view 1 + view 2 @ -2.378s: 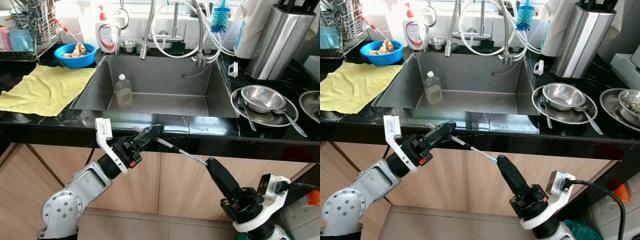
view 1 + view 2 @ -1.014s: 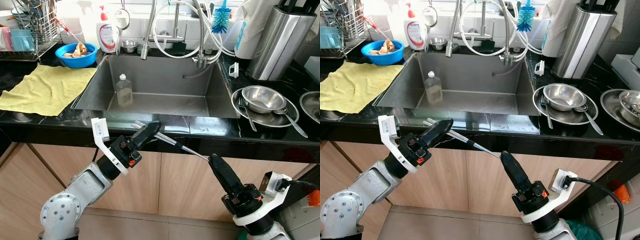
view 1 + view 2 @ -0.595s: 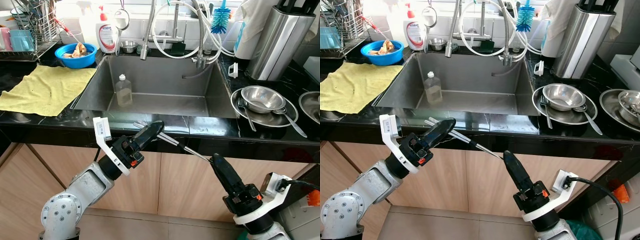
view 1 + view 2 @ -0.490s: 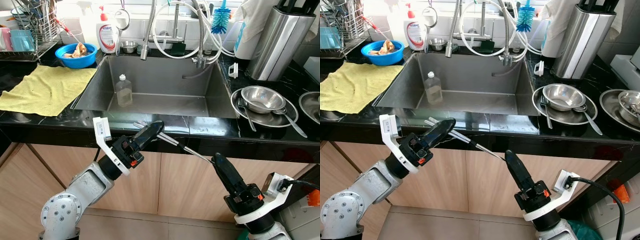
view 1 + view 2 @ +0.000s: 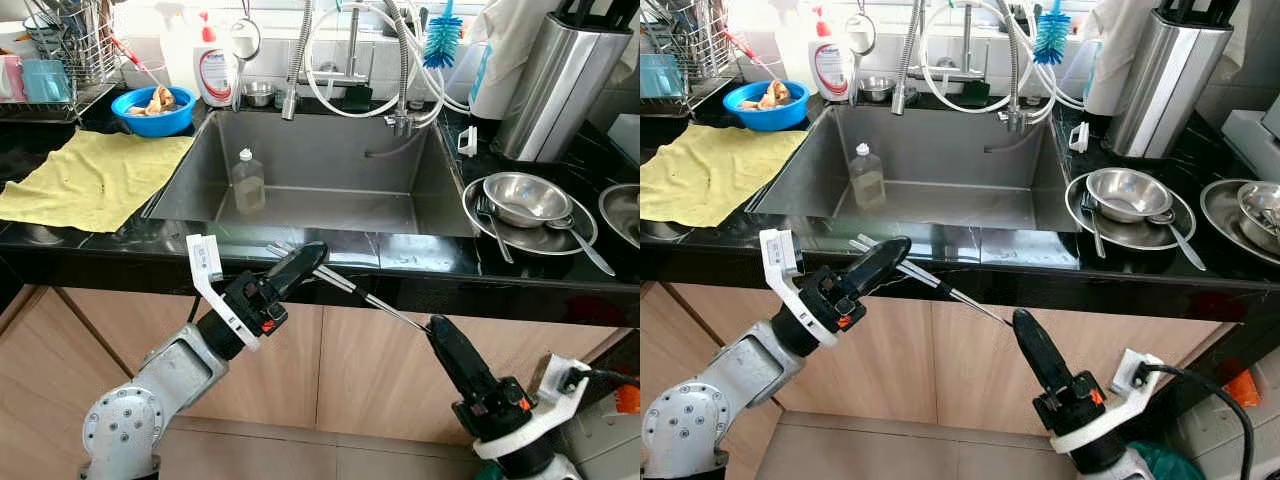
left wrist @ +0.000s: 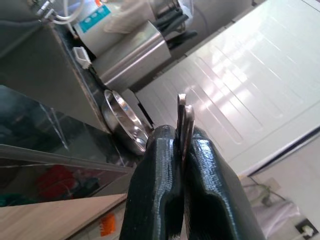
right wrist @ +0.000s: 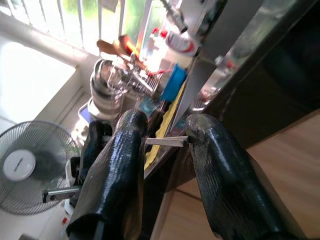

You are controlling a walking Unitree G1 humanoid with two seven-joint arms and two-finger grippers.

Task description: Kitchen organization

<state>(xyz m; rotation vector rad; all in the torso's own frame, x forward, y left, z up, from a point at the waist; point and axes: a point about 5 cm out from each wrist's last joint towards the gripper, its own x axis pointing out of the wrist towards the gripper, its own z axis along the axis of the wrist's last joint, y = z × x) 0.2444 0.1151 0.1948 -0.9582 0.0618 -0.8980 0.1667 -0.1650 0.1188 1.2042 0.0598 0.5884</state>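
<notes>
A: Nearest first. Right gripper [image 5: 437, 330]?
B: Lower right of the frame, in front of the wooden cabinet doors [image 5: 340, 375] and below the worktop edge. Jaws stand apart. In the right wrist view the thin metal end sits between the two fingers [image 7: 117, 165] and reaches one of them, not clamped.

A: Left gripper [image 5: 308, 258]?
B: Lower left, angled up toward centre frame, tips level with the front lip of the black worktop [image 5: 420, 262]. Jaws closed tight on the cutlery [image 5: 365, 297].

A: One piece or two?
B: The left wrist view shows two flat metal strips side by side in the pinch. Ends poke out on the left of the fingers. Can't tell what kind of cutlery, or whether it's really two separate pieces. A thin shaft runs down and right, toward the right gripper.

A: So the cutlery is in the air?
B: Yes, off the worktop, just in front of its edge, spanning between both grippers.

A: Behind that?
B: Steel sink [image 5: 400, 165] at centre, with a small clear bottle [image 5: 247, 180] upright inside on its left. A yellow cloth [image 5: 90, 175] lies flat on the worktop at left. At right a steel bowl [image 5: 525, 195] sits on a plate [image 5: 472, 212], with a spoon [image 5: 588, 247] lying on the plate's right edge.

A: Far row?
B: Upper left: dish rack [image 5: 70, 45], blue bowl [image 5: 150, 112], soap bottle [image 5: 214, 70]. Top centre: taps and hoses, blue brush [image 5: 440, 35]. Upper right: steel knife block [image 5: 560, 80].
</notes>
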